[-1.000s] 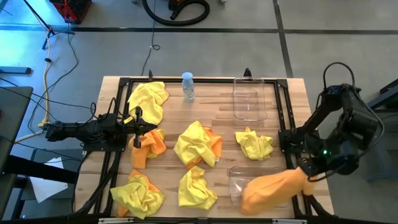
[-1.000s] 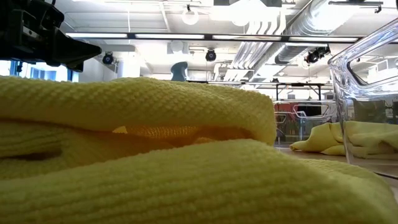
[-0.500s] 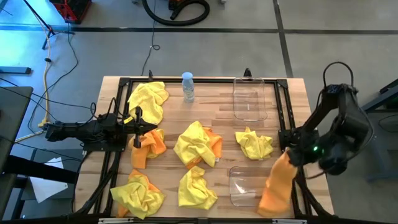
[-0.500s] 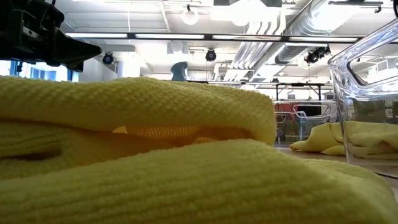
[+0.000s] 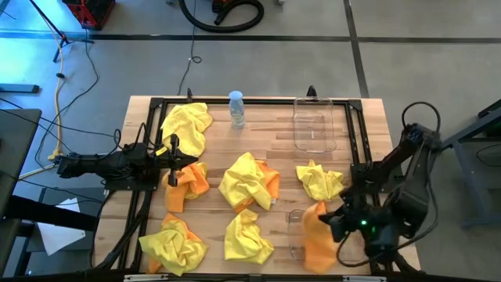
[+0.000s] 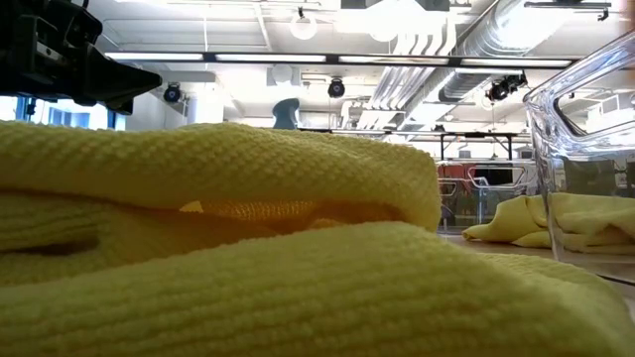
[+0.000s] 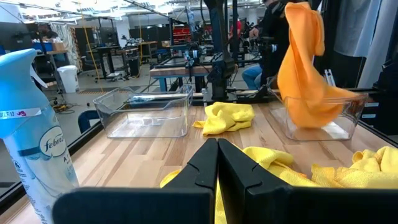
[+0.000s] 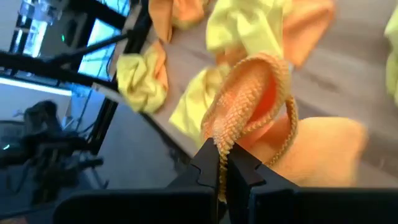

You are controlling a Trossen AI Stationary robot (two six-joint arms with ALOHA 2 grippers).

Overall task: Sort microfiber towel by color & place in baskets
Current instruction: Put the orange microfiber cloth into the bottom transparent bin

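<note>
My right gripper (image 5: 335, 222) is shut on an orange microfiber towel (image 5: 316, 235) that hangs over the near clear basket (image 5: 296, 229) at the table's near right; the left wrist view shows the same towel (image 7: 303, 68) and basket (image 7: 339, 121). A second clear basket (image 5: 315, 125) stands at the far right. Yellow towels lie loose at the far left (image 5: 186, 125), near left (image 5: 174, 244), near middle (image 5: 249, 236) and right (image 5: 321, 182). A yellow towel (image 5: 244, 180) lies on an orange one in the middle. Another orange one (image 5: 188, 182) lies near my shut left gripper (image 5: 174, 153). My right gripper pinches a bunched fold of the orange towel (image 8: 231, 134) between its two fingers, with a hemmed edge looping out beside them. The fingers slant downward. The towel hangs slack below the hold, and its lower end (image 7: 311, 109) reaches into the near basket.
A blue-capped spray bottle (image 5: 236, 110) stands at the far middle, and shows close in the left wrist view. A black metal frame (image 5: 354, 149) runs around the work area. In the low view a yellow towel (image 6: 248, 258) fills the foreground.
My right gripper has swung from the table's right edge toward the left, sinking a little as it turned. The orange towel, first spread across the near basket, swung out to the right and now hangs over that basket.
</note>
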